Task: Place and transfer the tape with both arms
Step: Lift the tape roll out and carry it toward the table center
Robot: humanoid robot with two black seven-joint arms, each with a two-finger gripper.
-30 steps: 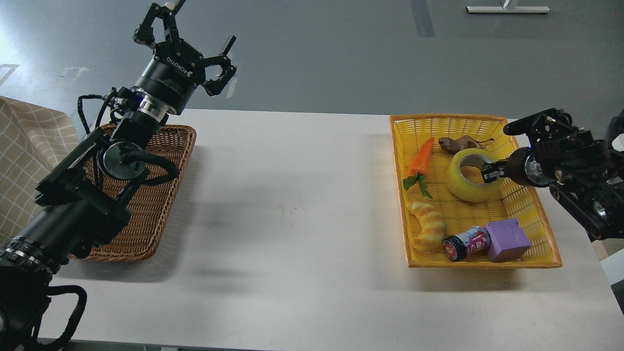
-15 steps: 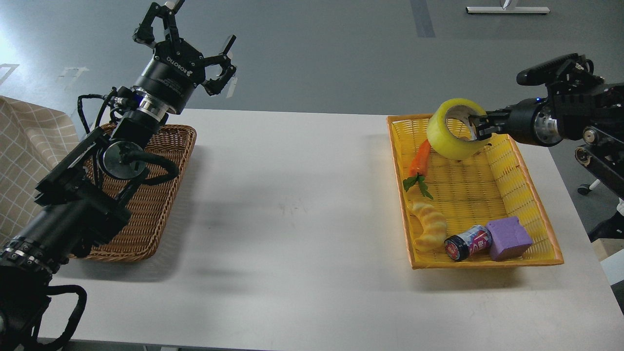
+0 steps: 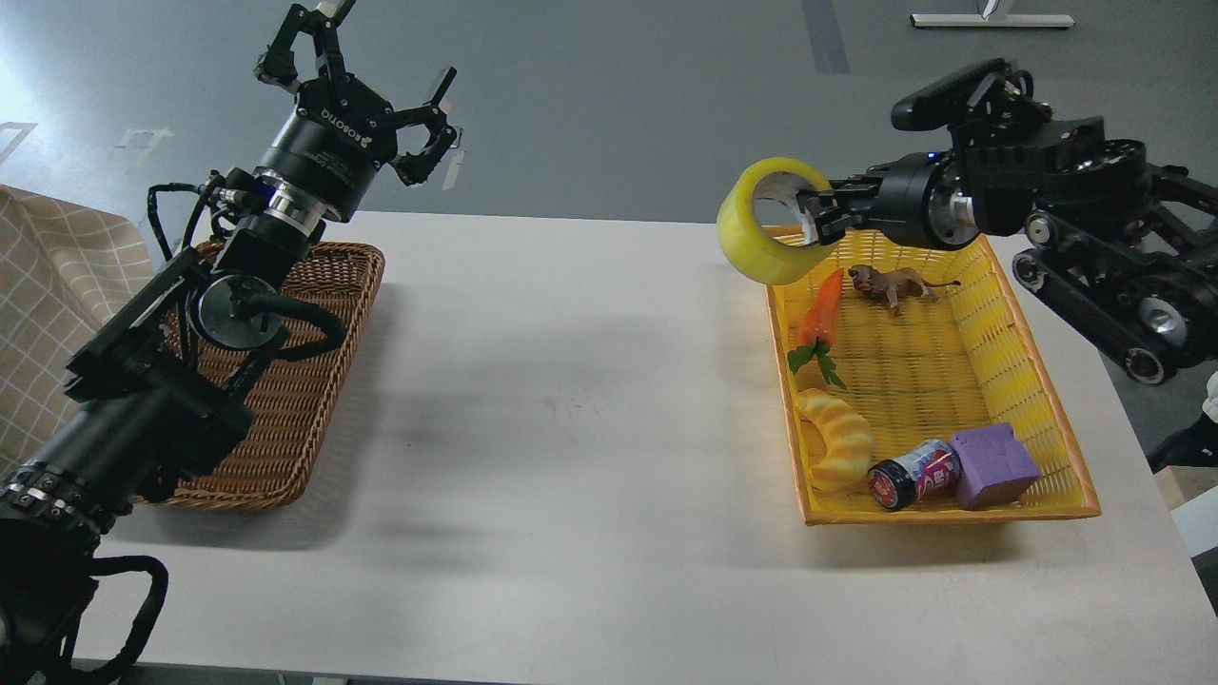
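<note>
The tape [image 3: 761,245], a wide yellow translucent roll with a pale core, hangs in the air above the far left corner of the yellow basket [image 3: 1047,400]. My right gripper [image 3: 816,217] is shut on its rim, with fingers through the core, reaching in from the right. My left gripper [image 3: 366,76] is open and empty, raised high above the far end of the brown wicker basket [image 3: 314,381] at the left.
The yellow basket holds an orange carrot toy [image 3: 821,309], a small brown animal figure [image 3: 893,283], a yellow croissant toy [image 3: 837,440], a small can [image 3: 912,474] and a purple block [image 3: 992,466]. A checked cloth [image 3: 48,314] lies at far left. The white table [image 3: 571,409] spans between baskets.
My right gripper has lifted the tape out of the yellow basket and carried it up and to the left, past the basket's far left corner. The left arm has barely moved.
</note>
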